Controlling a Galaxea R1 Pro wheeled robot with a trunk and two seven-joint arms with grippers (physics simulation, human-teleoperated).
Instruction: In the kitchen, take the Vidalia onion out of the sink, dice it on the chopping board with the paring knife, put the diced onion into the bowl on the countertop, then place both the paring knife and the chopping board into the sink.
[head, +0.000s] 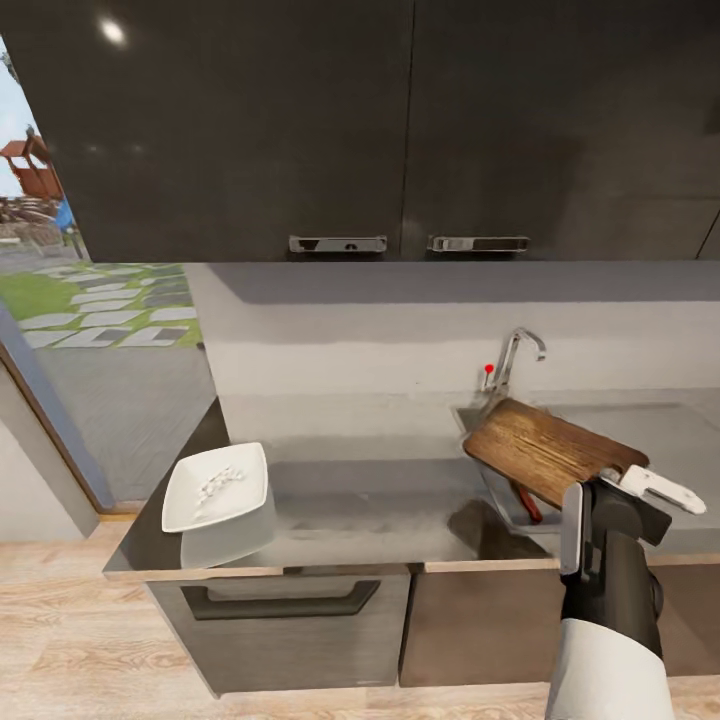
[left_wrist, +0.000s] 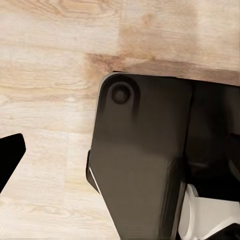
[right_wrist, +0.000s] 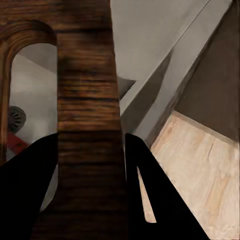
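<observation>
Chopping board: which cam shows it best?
Head view: the whole chopping board shows, tilted over the sink, held by the right gripper. Right wrist view has just its slot-handle end between the fingers. Left wrist view looks at floor.

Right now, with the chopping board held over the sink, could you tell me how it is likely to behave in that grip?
The chopping board looks like stiff wood, so it should not flex. The right gripper pinches only its handle end, with the rest jutting out over the sink, so it may pivot or sag in the fingers. If released, it would probably land tilted, perhaps on the paring knife below.
</observation>
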